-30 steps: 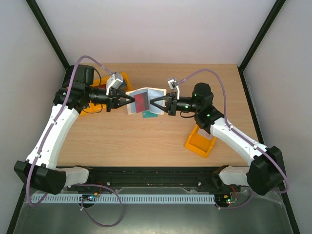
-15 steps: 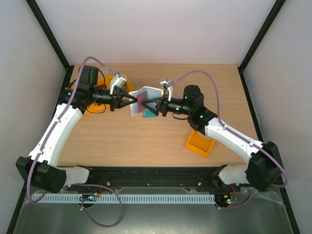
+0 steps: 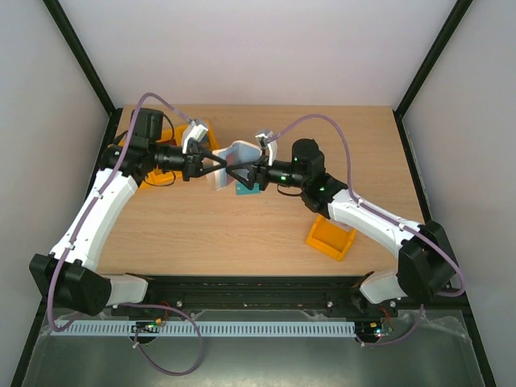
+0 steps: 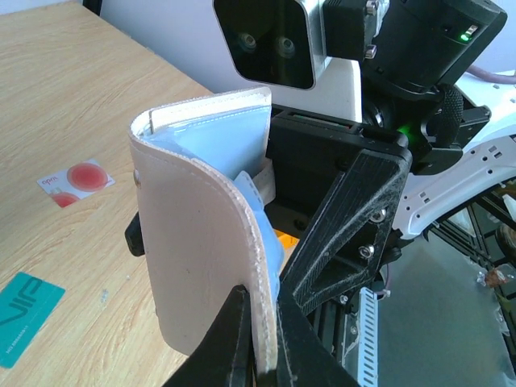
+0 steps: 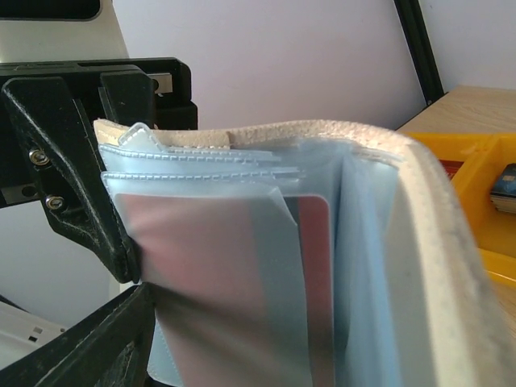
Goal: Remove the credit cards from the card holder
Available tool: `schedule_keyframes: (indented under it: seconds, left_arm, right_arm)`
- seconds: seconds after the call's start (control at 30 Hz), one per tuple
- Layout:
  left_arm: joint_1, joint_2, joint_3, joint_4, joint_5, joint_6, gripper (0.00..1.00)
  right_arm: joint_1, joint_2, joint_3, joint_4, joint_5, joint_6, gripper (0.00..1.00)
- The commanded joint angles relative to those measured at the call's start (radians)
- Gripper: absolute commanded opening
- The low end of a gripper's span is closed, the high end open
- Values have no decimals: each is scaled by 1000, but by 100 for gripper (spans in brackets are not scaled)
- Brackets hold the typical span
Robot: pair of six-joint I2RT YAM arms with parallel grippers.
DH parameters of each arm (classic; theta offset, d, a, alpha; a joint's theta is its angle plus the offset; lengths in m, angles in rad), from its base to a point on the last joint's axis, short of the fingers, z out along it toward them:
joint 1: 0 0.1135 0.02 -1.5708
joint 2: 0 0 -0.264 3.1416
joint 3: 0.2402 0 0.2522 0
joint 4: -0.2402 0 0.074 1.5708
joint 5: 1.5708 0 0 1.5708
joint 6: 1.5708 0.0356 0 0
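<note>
The cream card holder (image 3: 232, 156) stands bent on edge above the table. My left gripper (image 4: 260, 343) is shut on the lower edge of the card holder (image 4: 201, 250). My right gripper (image 3: 245, 172) is open. One of its fingers (image 4: 355, 230) shows on each side of the holder. In the right wrist view the clear sleeves (image 5: 242, 242) fill the frame, and a dark red card (image 5: 316, 274) sits inside one. A teal card (image 4: 24, 316) and a white card with red circles (image 4: 76, 177) lie flat on the wood. The teal card (image 3: 247, 190) lies under the grippers.
An orange bin (image 3: 332, 236) sits on the table beside the right forearm. Another orange bin (image 3: 201, 129) stands behind the left gripper, partly hidden by it. A yellow bin (image 5: 484, 185) with small items shows past the holder in the right wrist view.
My right gripper has opened and pushed left, so its fingers now straddle the card holder. The holder has stayed bent upright. The left gripper keeps its hold.
</note>
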Motion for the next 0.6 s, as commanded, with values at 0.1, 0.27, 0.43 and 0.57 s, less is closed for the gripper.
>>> schedule_keyframes:
  seconds: [0.1,0.27,0.43,0.57]
  left_arm:
    - [-27,16,21,41,147,-19,2]
    - [-28,22,41,14,133,4,2]
    - [-27,13,44,-18,111,39,2]
    - [-24,9,46,-23,107,49,2]
  right_arm:
    - [19,39,25,50,-90,-13,71]
    - [19,30,21,19,-66,-38,69]
    - [19,10,15,10,16,-43,59]
    - [15,-4,15,-30,74,-48,56]
